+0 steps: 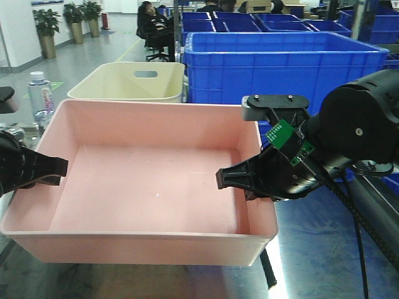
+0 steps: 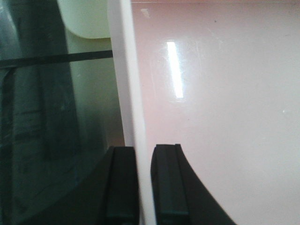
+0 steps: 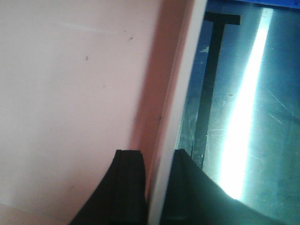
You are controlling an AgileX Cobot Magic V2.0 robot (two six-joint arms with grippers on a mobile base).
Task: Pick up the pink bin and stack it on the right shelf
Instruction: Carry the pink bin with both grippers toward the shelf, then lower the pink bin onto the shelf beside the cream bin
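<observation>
A: Pink bin (image 1: pixel 156 187), pos?
B: Centre-front, close to the cam, long side across the view, open side up. It's over the right shelf (image 1: pixel 330 249), the dark glossy metal top. Can't tell if the base rests on it or hangs just above.
A: Hands?
B: Both on it, one per short end. The left hand (image 2: pixel 143 150) is clamped on the bin's L wall. Its fingers (image 2: pixel 166 187) straddle the rim, one inside, one outside, w/ the rim pinched tight btw them.
A: And R?
B: Same, mirrored. The right hand (image 3: pixel 157 157) is closed on the R wall. One of its fingers (image 3: pixel 129 187) lies against the pink inner face and the other is on the shelf side. In the front view the inner one pokes into the bin.
A: So where's the bin relative to the hands?
B: Btw the two, spanning from one to the other. Each hand sits at rim level, approx halfway along its end wall.
A: Anything near?
B: Cream tub (image 1: pixel 124 84) w/ a handle slot, just behind the bin's back-L rim. Big blue crate (image 1: pixel 280 68) behind the back-R, more blue ones further back. Clear bottle (image 1: pixel 39 93) far L, near the bin's back corner. A thin black strip (image 3: pixel 213 84) runs on the shelf just outside the R wall. The left wrist view shows a strip too, meeting the L wall.
A: Bg?
B: Seated person (image 1: pixel 156 28) and potted plants (image 1: pixel 62 22), far off.
</observation>
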